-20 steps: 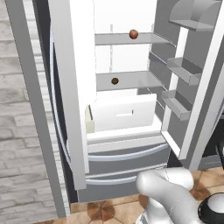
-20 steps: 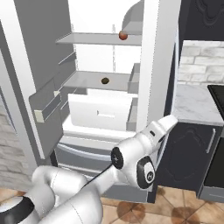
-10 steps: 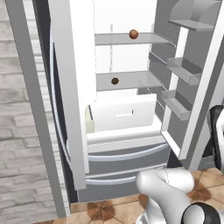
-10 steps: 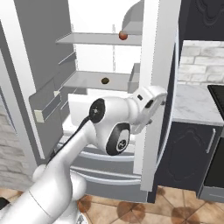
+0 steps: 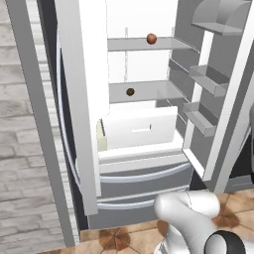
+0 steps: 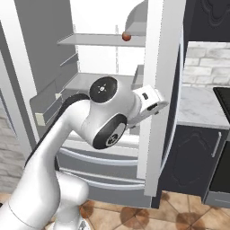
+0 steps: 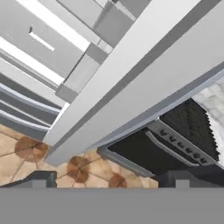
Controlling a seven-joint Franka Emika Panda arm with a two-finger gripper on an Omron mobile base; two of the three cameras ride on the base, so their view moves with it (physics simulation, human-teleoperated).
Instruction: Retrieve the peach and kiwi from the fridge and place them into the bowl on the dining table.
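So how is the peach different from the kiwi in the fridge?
The peach is reddish-orange; the kiwi is dark brown. The peach sits on the upper shelf, the kiwi on the shelf below it. The peach looks slightly bigger than the kiwi. Both are small round fruits inside the open fridge, each alone on its shelf.

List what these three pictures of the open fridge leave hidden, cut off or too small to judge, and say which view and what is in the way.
- Kiwi: left base view, a small dark dot on the middle shelf; surface detail too small to judge.
- Peach: right base view, top just behind the see-through door bin.
- Gripper: hand view, just two dark fingertips standing wide apart; the rest is cut off by the bottom of the picture.
- Middle shelf: right base view, largely covered by the arm.
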